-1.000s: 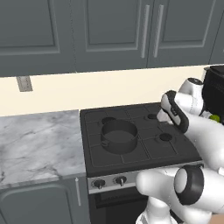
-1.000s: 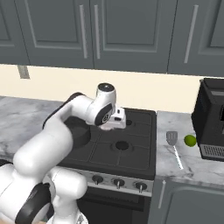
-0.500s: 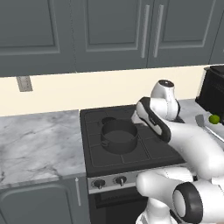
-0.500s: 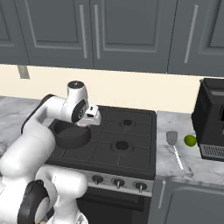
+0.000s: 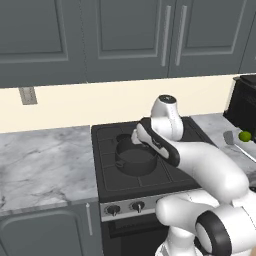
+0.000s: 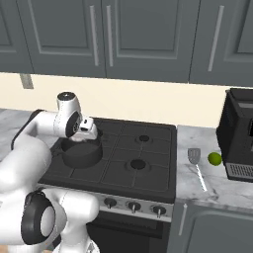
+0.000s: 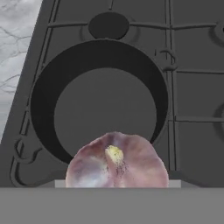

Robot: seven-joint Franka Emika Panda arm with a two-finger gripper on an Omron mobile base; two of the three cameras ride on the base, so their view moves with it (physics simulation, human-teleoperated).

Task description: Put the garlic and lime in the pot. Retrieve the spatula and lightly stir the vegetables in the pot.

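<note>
The fingers [image 6: 88, 129] are closed on the garlic [image 7: 117, 161], which sits right between them, close up at the bottom of the hand view. The pot [image 7: 99, 101] is straight below the fingers, its open mouth facing up at them, so the garlic has only to go down and it lands inside. I think letting go is the next step, and it looks lined up well, a bit toward the near rim.

The garlic is a lumpy, round bulb, pale pink and white with papery skin and a small yellow spot on top. The pot is round, dark grey metal, shallow, with a flat bare bottom and a little handle on each side. It stands on the black stove [image 6: 148, 163], which has rough iron grates.

The lime [image 6: 214, 158] is far off to the side of the fingers, on the marbled grey counter [image 6: 207, 190]. It is a small, smooth, shiny green ball. The spatula [image 6: 195, 163] lies just beside the lime, flat grey blade and thin pale handle, with the handle pointing toward the front edge.
</note>
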